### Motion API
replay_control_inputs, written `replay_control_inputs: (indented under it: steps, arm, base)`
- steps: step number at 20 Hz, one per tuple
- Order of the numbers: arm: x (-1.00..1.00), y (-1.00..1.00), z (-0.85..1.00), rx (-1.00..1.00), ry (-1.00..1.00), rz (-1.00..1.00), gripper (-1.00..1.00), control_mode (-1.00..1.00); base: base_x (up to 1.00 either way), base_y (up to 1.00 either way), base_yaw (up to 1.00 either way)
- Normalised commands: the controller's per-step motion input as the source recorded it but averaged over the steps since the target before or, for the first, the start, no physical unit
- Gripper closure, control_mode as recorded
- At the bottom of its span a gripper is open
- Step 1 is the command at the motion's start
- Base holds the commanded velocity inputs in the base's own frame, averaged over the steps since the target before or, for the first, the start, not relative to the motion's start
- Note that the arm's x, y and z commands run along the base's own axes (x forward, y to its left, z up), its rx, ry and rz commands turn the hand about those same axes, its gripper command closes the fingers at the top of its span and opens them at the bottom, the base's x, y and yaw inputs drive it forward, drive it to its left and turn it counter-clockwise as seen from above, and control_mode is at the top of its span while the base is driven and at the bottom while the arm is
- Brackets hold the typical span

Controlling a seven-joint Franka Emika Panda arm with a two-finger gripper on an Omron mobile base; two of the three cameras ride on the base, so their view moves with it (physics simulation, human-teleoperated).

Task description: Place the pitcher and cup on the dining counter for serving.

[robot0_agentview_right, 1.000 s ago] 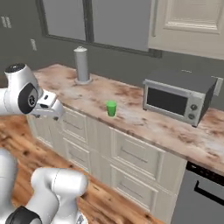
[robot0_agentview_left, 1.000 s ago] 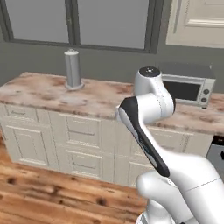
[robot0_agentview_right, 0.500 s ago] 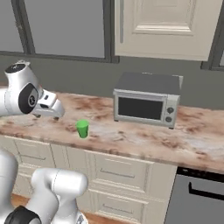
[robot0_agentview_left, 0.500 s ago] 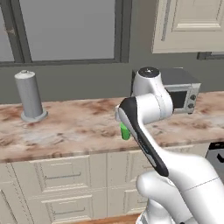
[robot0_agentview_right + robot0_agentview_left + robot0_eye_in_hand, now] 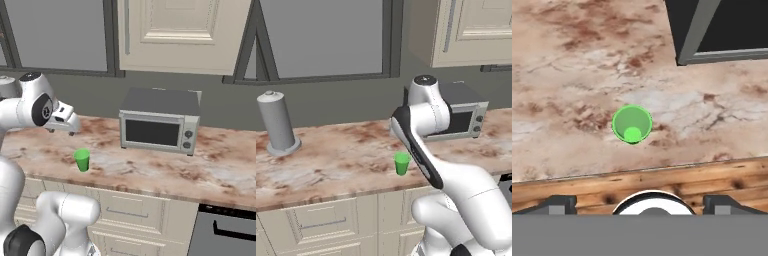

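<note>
The cup (image 5: pixel 401 163) (image 5: pixel 82 160) is a small bright-green tumbler. It stands upright on the marbled counter with the toaster oven, close to the counter's front edge. My gripper (image 5: pixel 61 131) hangs open above and a little in front of the cup, well clear of it. In the hand view the cup (image 5: pixel 632 124) sits near the middle, seen from above and empty. Below it the gripper (image 5: pixel 641 204) has its two dark fingertips (image 5: pixel 559 204) spread wide with nothing between them. The pitcher and the dining counter are out of view.
A grey toaster oven (image 5: pixel 461 117) (image 5: pixel 160 122) (image 5: pixel 722 27) stands on the marbled counter (image 5: pixel 331 165) (image 5: pixel 215 167) to the cup's right. A tall grey cylinder (image 5: pixel 276 125) stands far left. Cream drawers lie below and a dark appliance front (image 5: pixel 225 232) at lower right. Wood floor (image 5: pixel 587 182) lies below the counter.
The base has driven right and closer to the counter, so the whole scene slid left. The cup now shows beside the arm. The arm's pose has shifted a little and the open gripper looks unchanged.
</note>
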Motion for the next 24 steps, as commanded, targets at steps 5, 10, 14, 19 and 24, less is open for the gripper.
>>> replay_control_inputs:
  steps: [5,10,14,19,24]
  arm:
    - [0.68,0.22,-0.73,-0.03,0.11,0.0,-1.0,-1.0]
    - [0.62,0.2,-0.64,-0.09,0.2,0.0,-1.0,-1.0]
    - [0.29,0.07,-0.36,-0.09,0.1,0.13,-1.0,-1.0]
    - [0.2,0.12,-0.31,0.0,0.08,0.16,-1.0,-1.0]
    - [0.11,0.0,-0.54,0.0,0.07,0.13,-1.0,-1.0]
  base:
    - [0.0,0.0,0.0]
    - [0.0,0.0,0.0]
    - [0.0,0.0,0.0]
    - [0.0,0.0,0.0]
    - [0.0,0.0,0.0]
